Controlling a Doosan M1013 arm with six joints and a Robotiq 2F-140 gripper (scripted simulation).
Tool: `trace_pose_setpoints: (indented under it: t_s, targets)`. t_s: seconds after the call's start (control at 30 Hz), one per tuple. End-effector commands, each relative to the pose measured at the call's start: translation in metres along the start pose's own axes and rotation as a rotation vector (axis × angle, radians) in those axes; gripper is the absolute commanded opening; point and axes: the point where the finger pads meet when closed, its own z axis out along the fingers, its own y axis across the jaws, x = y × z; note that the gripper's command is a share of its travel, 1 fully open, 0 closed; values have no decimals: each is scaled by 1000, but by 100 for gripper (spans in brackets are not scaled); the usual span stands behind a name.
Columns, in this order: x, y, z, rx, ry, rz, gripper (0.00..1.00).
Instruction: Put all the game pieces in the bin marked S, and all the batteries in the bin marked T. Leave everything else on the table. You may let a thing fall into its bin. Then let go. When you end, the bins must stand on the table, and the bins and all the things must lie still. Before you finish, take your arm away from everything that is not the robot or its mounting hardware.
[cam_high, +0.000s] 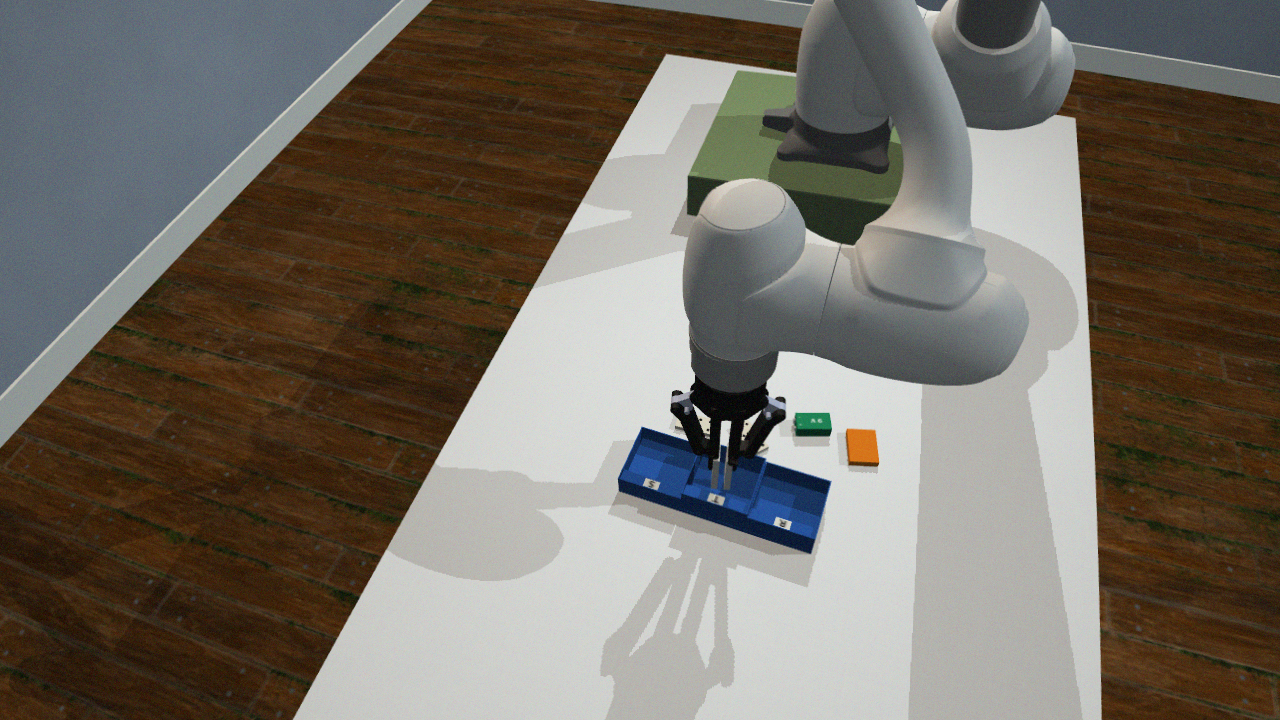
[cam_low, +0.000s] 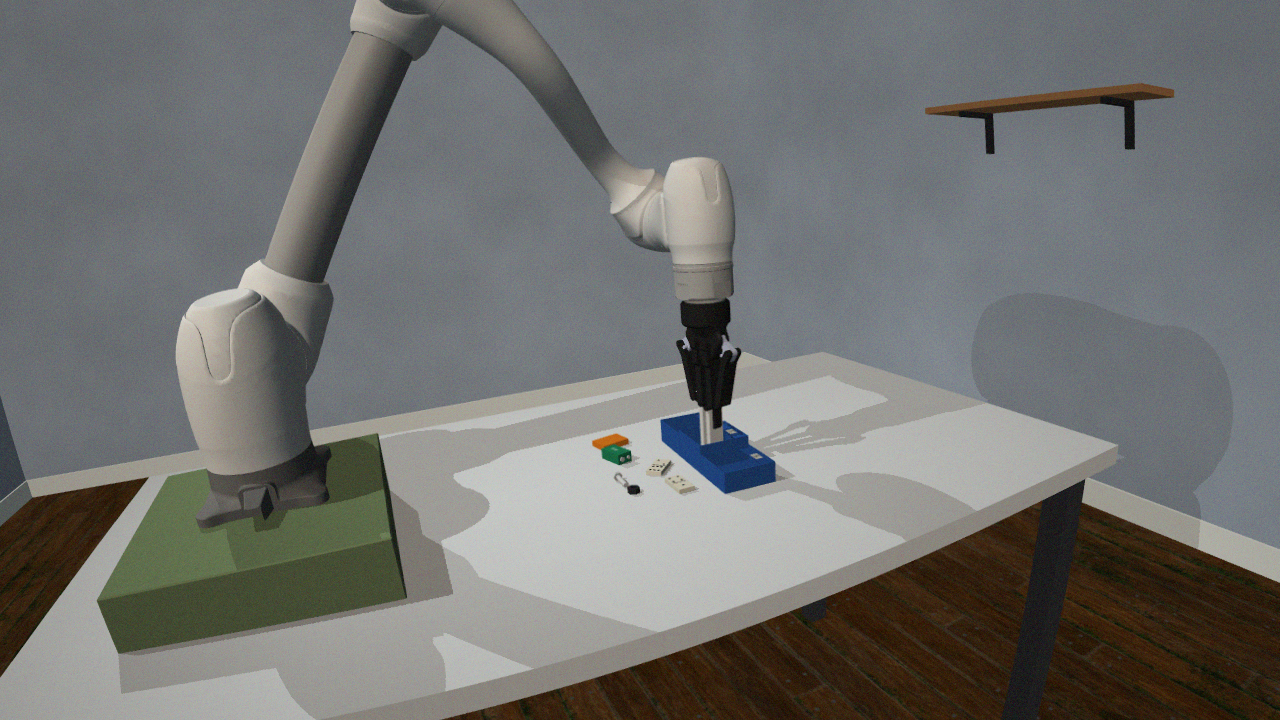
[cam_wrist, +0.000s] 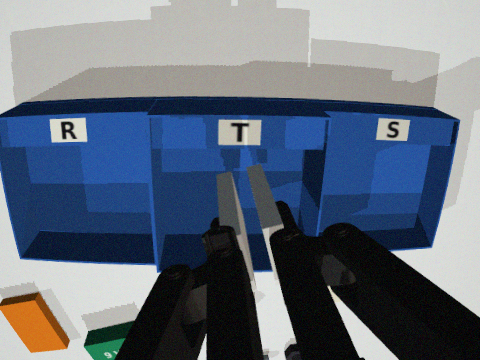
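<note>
A blue bin (cam_high: 723, 488) with three compartments marked R (cam_wrist: 68, 130), T (cam_wrist: 239, 132) and S (cam_wrist: 392, 130) stands on the white table. All three compartments look empty in the wrist view. My gripper (cam_wrist: 244, 192) is partly open with nothing between its fingers, and its tips hang over the T compartment; it also shows in the top and exterior views (cam_high: 725, 479) (cam_low: 708, 435). A green battery (cam_high: 811, 422) (cam_low: 617, 454) (cam_wrist: 110, 343) lies beside the bin. Two pale dominoes (cam_low: 658, 466) (cam_low: 680, 483) lie on the table next to the bin.
An orange block (cam_high: 861, 445) (cam_wrist: 35, 322) lies next to the green battery. A small key-like thing (cam_low: 626, 485) lies near the dominoes. The arm's green base block (cam_low: 250, 537) stands at the far end of the table.
</note>
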Motion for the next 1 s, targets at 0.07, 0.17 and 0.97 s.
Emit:
trace_pose_setpoints:
  t_s: [0.07,0.17,0.97]
  targets:
    - [0,0,-5,0,0,0,5]
    - [0,0,-9,0,0,0,5]
    - [4,-14,-50,0,0,0,5]
